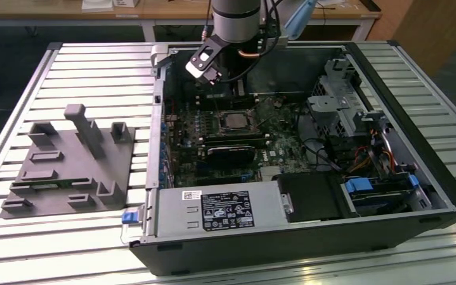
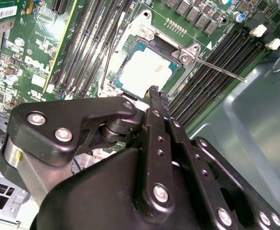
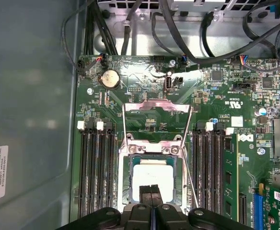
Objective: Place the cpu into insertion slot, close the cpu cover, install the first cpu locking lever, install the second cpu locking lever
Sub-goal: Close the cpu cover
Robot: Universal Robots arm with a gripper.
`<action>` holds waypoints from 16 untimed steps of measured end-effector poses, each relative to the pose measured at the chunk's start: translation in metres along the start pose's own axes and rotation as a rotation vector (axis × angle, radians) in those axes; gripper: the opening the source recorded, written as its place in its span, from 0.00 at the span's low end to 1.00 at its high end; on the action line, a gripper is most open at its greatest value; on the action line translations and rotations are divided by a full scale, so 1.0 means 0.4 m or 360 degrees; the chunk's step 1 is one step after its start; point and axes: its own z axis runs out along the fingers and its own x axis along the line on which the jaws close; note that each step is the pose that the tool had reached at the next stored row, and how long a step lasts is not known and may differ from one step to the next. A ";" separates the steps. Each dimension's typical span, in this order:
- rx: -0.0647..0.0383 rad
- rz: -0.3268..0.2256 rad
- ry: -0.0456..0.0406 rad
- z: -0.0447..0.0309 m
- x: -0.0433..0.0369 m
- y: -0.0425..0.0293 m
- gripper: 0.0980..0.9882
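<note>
Inside the case [image 1: 291,249]: cpu [image 3: 152,175] sits in insertion slot [image 3: 152,146]; cpu cover [image 3: 157,106] stands open; gripper [image 3: 151,192] clenched, empty, over cpu edge.

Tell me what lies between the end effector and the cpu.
Nothing lies there. In both wrist views the shut end effector hangs over one edge of the cpu, with no object between; whether they touch I cannot tell.
</note>
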 end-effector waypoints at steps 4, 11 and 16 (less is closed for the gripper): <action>0.0000 0.0000 0.0000 0.000 0.000 0.000 0.01; 0.0000 0.0000 0.0000 -0.006 0.000 0.001 0.01; 0.0000 0.0000 0.0000 -0.017 0.000 0.002 0.01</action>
